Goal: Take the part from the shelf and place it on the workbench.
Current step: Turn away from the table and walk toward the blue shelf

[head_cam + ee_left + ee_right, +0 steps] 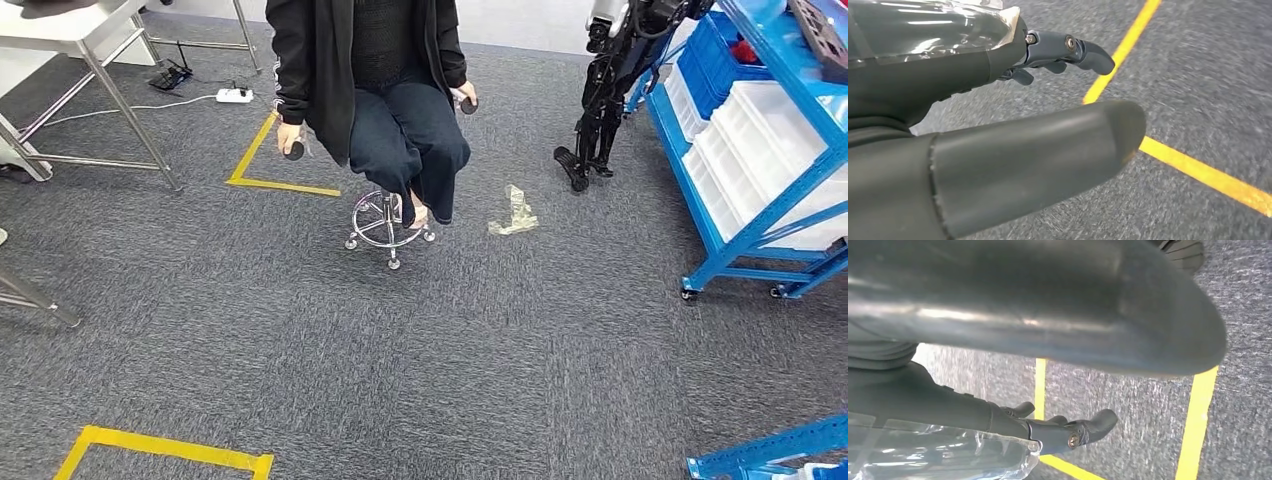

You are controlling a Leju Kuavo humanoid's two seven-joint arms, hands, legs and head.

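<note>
Left wrist view showed the left hand (1048, 100) hanging over grey carpet crossed by yellow tape (1198, 172), thumb and dark fingers (1088, 52) apart with nothing between them. The right wrist view showed the right hand (1058, 430) likewise slack above the carpet, fingers spread and holding nothing. By that, no part had been picked up.

Farther off in the head view, a person (370, 90) sat on a wheeled stool (388, 225) in the middle of the floor, with a scrap of clear plastic (514, 213) lying on the carpet just beside. Beyond, at the right, stood the blue shelf (740, 215) with white and blue bins; which item was the part I could not tell. A steel table (70, 45) stood far left. Judging from this, the whole task remained: reaching the shelf, taking the part, carrying it to the table.
</note>
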